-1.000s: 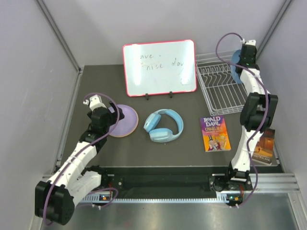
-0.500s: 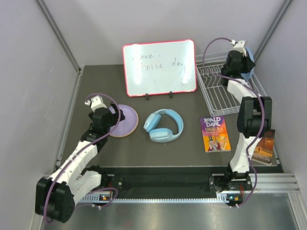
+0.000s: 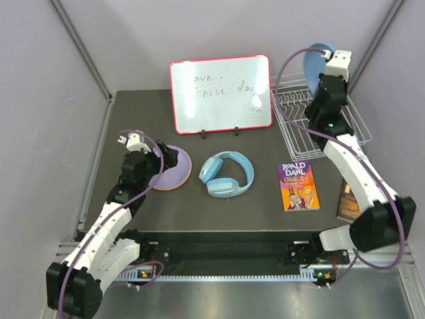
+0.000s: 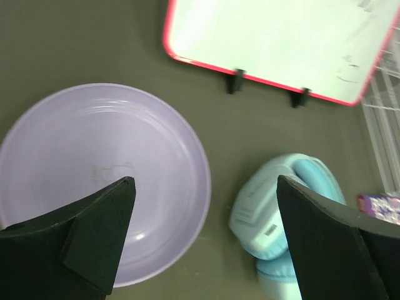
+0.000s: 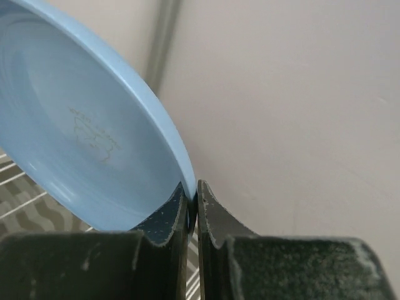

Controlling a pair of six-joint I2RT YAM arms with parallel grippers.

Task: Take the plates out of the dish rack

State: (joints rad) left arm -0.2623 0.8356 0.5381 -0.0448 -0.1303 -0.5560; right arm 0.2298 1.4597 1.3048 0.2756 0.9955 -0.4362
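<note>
Raised since a second ago, right gripper (image 5: pixel 192 200) pinches blue plate (image 3: pixel 317 59) by its rim, above rack (image 3: pixel 299 141) at 1 o'clock; left gripper (image 4: pixel 203 187) gapes over lavender plate (image 4: pixel 94 162) at 9 o'clock; rack appears emptied; seemingly only blue plate awaits setting down.

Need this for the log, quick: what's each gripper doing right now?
Left gripper: open, holding nothing, over the lavender plate.
Right gripper: shut on the rim of the light blue plate.
</note>
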